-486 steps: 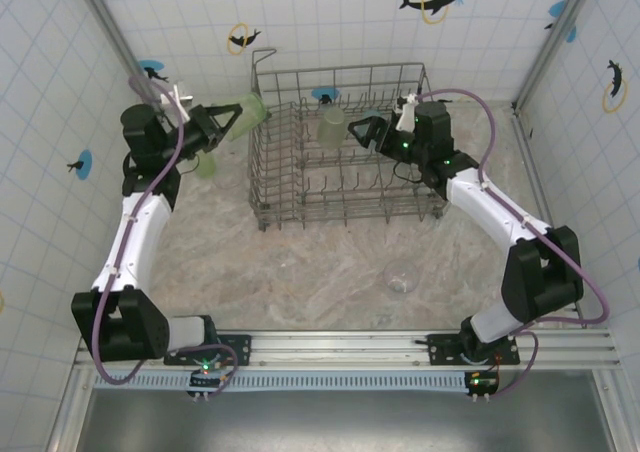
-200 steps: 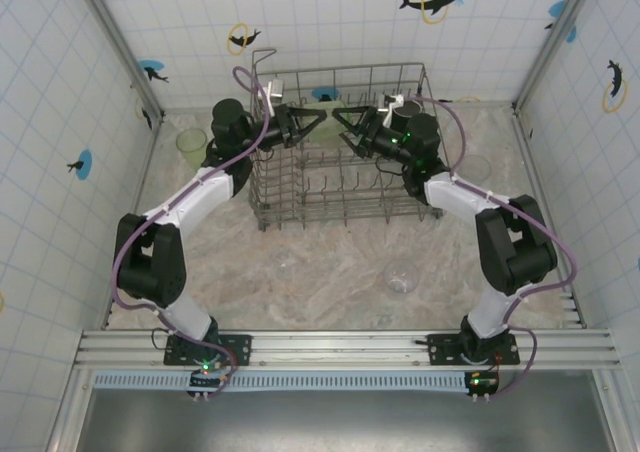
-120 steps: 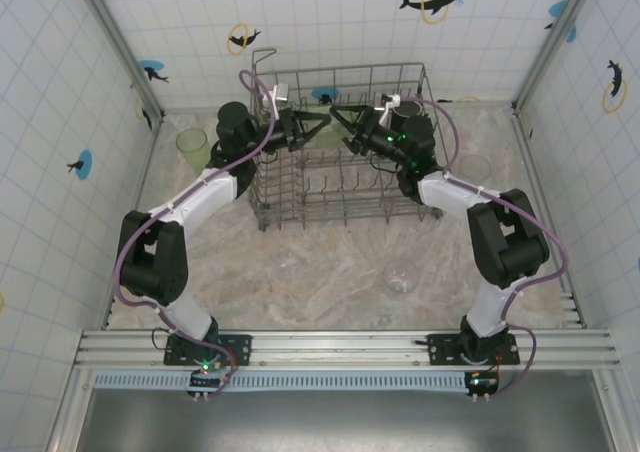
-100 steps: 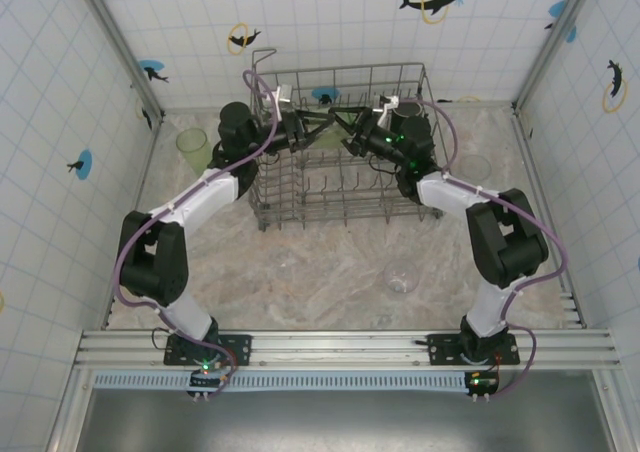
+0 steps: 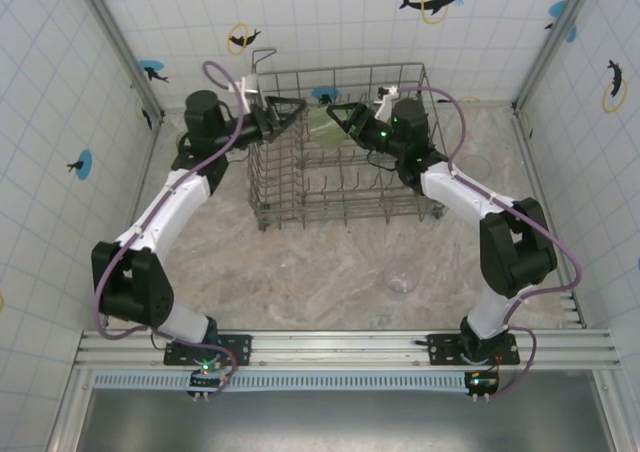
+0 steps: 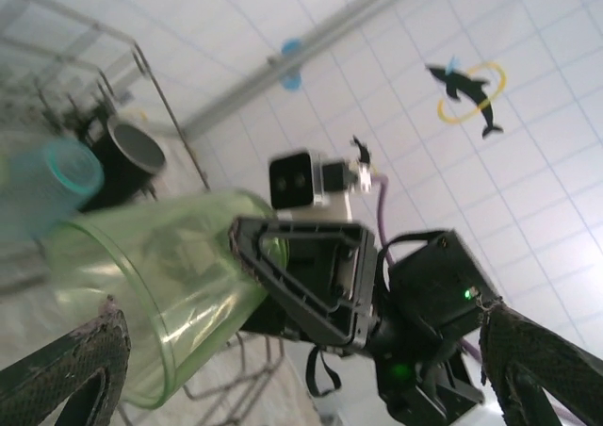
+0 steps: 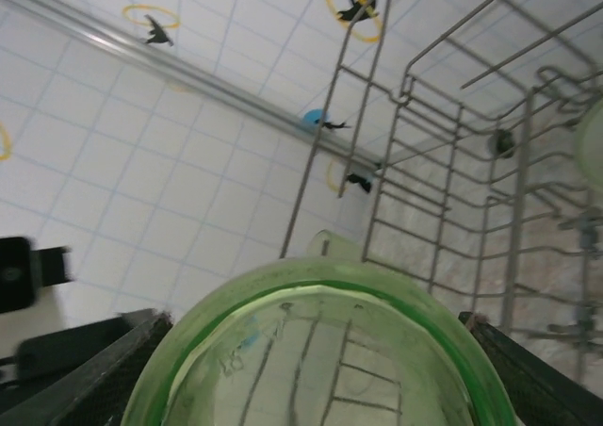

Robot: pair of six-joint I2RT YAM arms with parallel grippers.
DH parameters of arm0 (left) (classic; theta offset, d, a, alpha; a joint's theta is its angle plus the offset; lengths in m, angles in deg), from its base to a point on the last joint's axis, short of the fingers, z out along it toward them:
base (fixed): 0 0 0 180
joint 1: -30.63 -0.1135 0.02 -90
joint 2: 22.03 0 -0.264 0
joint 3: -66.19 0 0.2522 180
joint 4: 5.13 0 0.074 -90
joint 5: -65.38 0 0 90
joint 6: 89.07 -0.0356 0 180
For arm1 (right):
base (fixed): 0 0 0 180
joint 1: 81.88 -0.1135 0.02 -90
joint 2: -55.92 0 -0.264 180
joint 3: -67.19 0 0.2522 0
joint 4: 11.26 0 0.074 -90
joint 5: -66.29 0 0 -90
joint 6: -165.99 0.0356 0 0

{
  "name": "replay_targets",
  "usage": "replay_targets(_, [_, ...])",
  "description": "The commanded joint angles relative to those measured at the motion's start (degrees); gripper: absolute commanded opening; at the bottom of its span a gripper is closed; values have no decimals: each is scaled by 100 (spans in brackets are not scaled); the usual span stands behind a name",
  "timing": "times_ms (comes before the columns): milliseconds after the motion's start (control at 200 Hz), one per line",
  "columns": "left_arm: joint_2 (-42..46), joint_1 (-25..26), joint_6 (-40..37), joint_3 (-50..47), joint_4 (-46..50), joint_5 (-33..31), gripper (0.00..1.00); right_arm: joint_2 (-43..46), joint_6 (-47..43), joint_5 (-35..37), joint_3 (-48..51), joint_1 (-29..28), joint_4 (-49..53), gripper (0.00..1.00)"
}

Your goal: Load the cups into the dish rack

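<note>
Top external view
- The dish rack (image 5: pixel 340 210) stands on the table (image 5: pixel 250 262) at the far centre, with its long side running left to right.
- The right gripper (image 5: pixel 336 120) is over the far part of the rack, right of centre. Its fingers are clamped on a light green tumbler (image 5: pixel 320 122), which is held in the air above the tines.
- The tumbler's long axis lies roughly level and runs left to right. One end is in the right gripper and the other points left toward the left gripper (image 5: pixel 295 109).
- The left gripper is over the rack's far left corner. Its fingers are spread and carry nothing, and its tips are just beside the tumbler's free end.
- A clear glass (image 5: pixel 401 276) stands on the table, near of the rack and well apart from it.

Left wrist view
- The left gripper's two fingers (image 6: pixel 66 369) sit at the lower corners, wide apart, with no object gripped.
- The tumbler lies tilted, and its open mouth faces lower left, toward this camera. Its closed end is at the right gripper's finger.
- The mouth rim is close to the finger at lower left; contact cannot be determined.
- A teal cup (image 6: pixel 57 176) and a black mug (image 6: pixel 132 153) sit inside the rack behind the tumbler.

Right wrist view
- One round end of the tumbler faces the lens, and the right gripper's fingers (image 7: pixel 85 369) flank it on both sides.
- The rack's wire wall rises at the right
</note>
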Motion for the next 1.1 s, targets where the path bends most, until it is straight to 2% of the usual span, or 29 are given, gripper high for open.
replay_targets(0, [460, -435, -585, 187, 448, -307, 97, 127, -902, 762, -353, -118, 1059, 52])
replay_targets(190, [788, -1315, -1627, 125, 1746, -1039, 98, -141, -1608, 1624, -847, -382, 1855, 51])
replay_targets(470, [837, -1501, -2886, -215, 2762, -2737, 98, -592, -2222, 2428, -1343, -665, 2494, 51])
replay_targets(621, [1029, -1722, -3120, -657, 2594, -3251, 97, -779, -2299, 2606, -1462, -728, 2535, 51])
replay_targets(876, [1245, -1986, -3420, -1185, 2454, -3336, 98, -1179, -2529, 2845, -1903, -792, 2820, 52])
replay_targets(1096, [1755, -2046, -3451, -1810, 2087, -3766, 98, -1578, -2595, 2943, -2264, -870, 2906, 52])
